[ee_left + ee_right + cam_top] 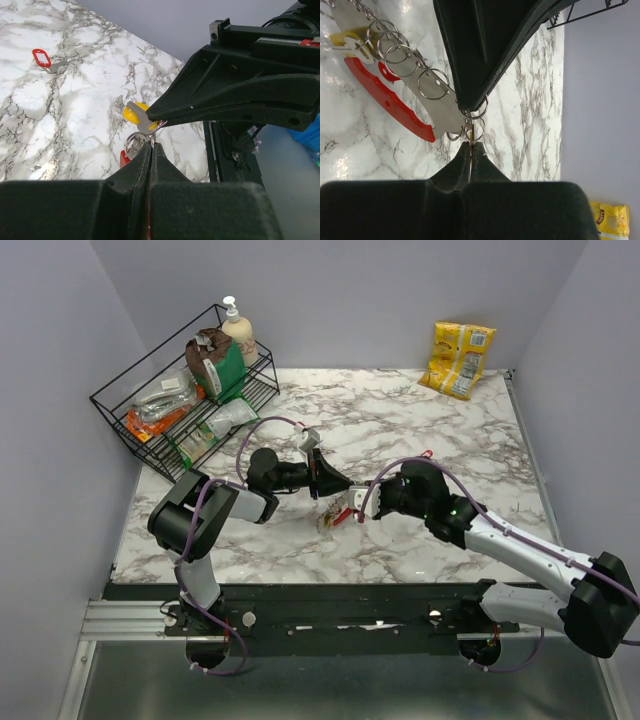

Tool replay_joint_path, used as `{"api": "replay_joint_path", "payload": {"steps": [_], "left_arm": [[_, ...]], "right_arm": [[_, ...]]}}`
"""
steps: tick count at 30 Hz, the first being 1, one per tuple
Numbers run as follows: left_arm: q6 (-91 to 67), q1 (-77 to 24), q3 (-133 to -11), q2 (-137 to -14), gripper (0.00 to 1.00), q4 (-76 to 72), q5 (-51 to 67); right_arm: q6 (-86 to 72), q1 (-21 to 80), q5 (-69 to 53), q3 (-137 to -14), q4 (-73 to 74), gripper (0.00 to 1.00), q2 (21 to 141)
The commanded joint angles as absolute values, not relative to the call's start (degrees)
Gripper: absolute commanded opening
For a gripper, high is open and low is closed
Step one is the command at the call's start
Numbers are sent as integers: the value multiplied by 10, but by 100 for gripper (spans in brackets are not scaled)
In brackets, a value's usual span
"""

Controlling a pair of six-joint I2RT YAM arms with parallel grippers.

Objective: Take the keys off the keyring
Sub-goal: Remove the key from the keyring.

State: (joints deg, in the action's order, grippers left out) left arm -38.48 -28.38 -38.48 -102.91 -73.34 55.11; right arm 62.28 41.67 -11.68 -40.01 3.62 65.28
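Grip check: keyring [476, 121] strung between both claws over the marble table [400, 410], well right of the wire rack [180, 400] and nearer the arm bases. Left gripper [151, 145] pinched together on thin ring wire; right gripper [470, 145] clamped on a neighbouring ring, tips nearly meeting. Light, hard, slick stuff: springy steel split rings, flat silvery key blade [442, 112], yellow-headed key [134, 114], glossy red curved strap [390, 102]. Bunch will likely swing and twist. A flat blade looks a surer hold than round wire. Red-tagged key [41, 57] lies loose, farther right of the rack.
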Motion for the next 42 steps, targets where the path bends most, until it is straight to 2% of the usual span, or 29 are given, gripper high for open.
{"api": "replay_joint_path", "payload": {"steps": [1,5,11,42], "left_arm": [[-391,-277,-391,-1035,19,-835,551],[-387,-277,-393,-1038,37,-830,553],[-383,-279,-393,-1039,45,-827,555],[-354,-313,-390,-1025,49,-817,581]], "right_arm": [[592,413,-121,-409,71,1,628],[591,413,-129,-408,76,1,623],[600,412,-141,-408,92,1,621],[560,398,-145,-435,98,1,609]]}}
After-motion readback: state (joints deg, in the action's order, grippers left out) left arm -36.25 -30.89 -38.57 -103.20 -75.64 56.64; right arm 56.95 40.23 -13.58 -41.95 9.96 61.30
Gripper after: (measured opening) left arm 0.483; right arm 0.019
